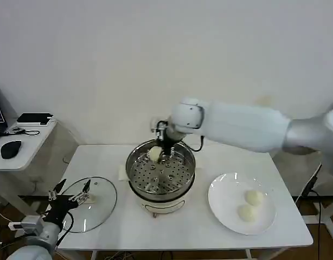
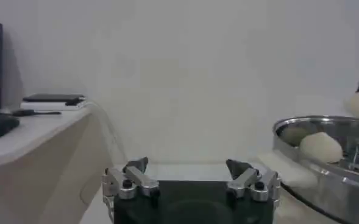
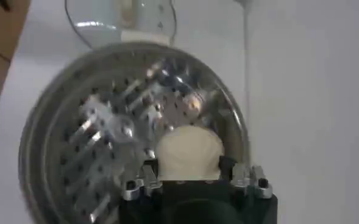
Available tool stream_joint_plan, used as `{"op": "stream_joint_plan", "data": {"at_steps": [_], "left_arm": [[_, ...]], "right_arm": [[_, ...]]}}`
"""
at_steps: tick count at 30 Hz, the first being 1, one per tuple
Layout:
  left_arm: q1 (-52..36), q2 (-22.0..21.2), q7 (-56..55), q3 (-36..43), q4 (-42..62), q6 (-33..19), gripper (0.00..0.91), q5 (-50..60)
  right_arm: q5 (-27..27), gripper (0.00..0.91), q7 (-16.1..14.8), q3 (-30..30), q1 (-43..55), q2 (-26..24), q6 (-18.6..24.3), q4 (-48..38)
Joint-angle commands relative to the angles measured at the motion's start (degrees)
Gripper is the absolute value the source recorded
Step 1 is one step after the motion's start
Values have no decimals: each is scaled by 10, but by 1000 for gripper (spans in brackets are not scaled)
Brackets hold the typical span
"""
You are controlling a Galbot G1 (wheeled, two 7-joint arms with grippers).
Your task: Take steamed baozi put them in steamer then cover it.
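Over the far half of the steamer (image 1: 161, 174), one steamed baozi (image 1: 154, 154) hangs clamped between the closed-in fingers of the right gripper (image 1: 160, 149), the perforated tray directly below it, so the coming release is probably a short straight descent. Another bun (image 2: 320, 148) seems to lie inside already. Two baozi (image 1: 250, 205) wait on the white plate (image 1: 223, 203) at the robot's right. Beside the glass lid (image 1: 101, 208) on the table (image 1: 188, 230), the left gripper (image 1: 70, 193) rests spread wide, empty.
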Motion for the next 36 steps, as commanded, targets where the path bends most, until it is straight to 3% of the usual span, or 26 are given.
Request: {"op": "stream_joint_plan", "data": {"at_steps": [1, 31, 32, 33, 36], "left_arm": [[1, -2, 0, -5, -5, 0, 907, 2], [6, -4, 2, -7, -6, -4, 907, 22], [6, -4, 2, -7, -6, -4, 907, 23], [7, -4, 2, -7, -6, -4, 907, 23], [7, -5, 2, -6, -8, -3, 907, 24]], "right_arm": [[32, 665, 26, -26, -36, 90, -26, -59], [-21, 665, 38, 12, -98, 118, -11, -127], [-22, 846, 37, 12, -97, 118, -12, -126], [-22, 907, 36, 12, -97, 118, -12, -126], [-22, 907, 30, 10, -93, 112, -12, -118]]}}
